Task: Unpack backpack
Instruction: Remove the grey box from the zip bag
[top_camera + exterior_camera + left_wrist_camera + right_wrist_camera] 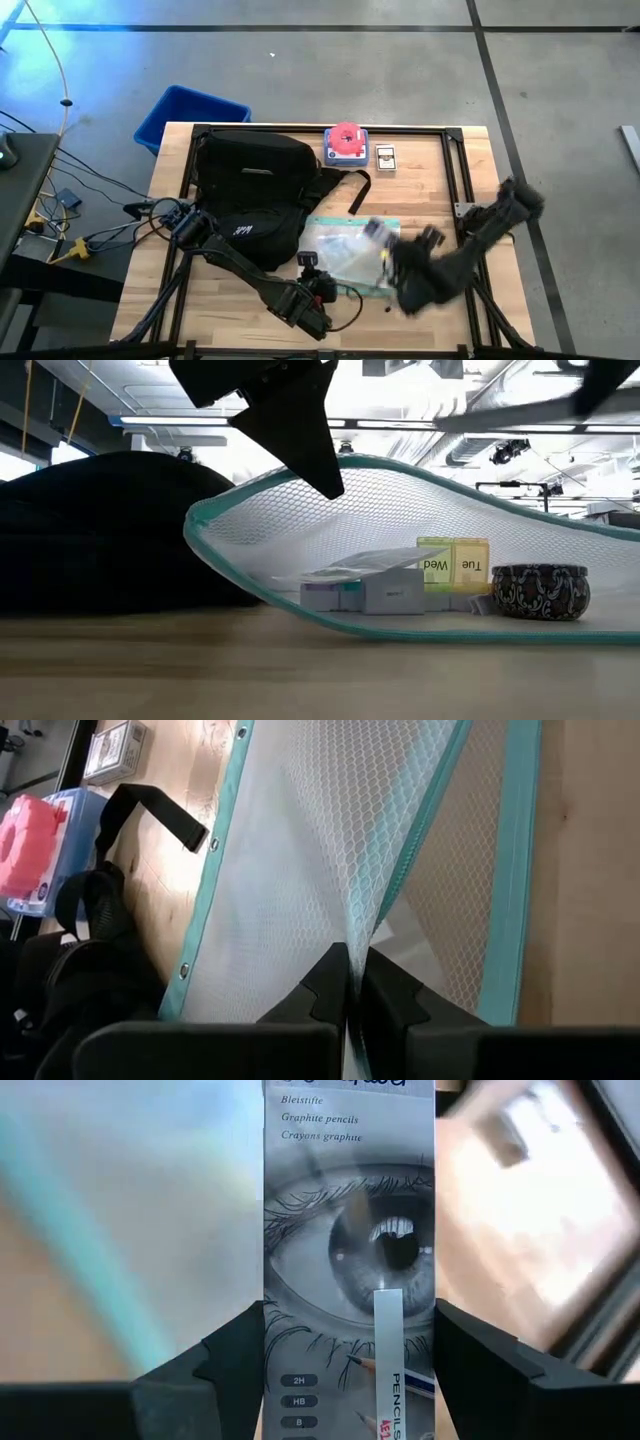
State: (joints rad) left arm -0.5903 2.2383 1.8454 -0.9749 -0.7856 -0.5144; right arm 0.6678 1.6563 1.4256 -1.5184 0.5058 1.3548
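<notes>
I'm seeing the left gripper [348, 982] pinching the mesh pouch [300, 870] just beside the backpack [255, 190] (table's left half), while the right gripper [350, 1370] is clamping a pencil box [350, 1230].

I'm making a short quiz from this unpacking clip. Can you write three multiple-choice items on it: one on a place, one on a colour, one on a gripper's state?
1. Where does the backpack lie on the table in the high view?
A. on the picture's left part
B. at the picture's right edge
C. inside the blue bin

2. What colour is the mesh pouch's trim?
A. red
B. teal
C. yellow

3. What is the left gripper doing?
A. hanging open over bare wood
B. shut on the mesh pouch
C. shut on a backpack strap

Answers:
1 A, the black bag fills the table's left part, beside the blue bin, not in it.
2 B, a teal band edges the white mesh.
3 B, the left wrist view shows its fingers pinching a fold of mesh.
</notes>
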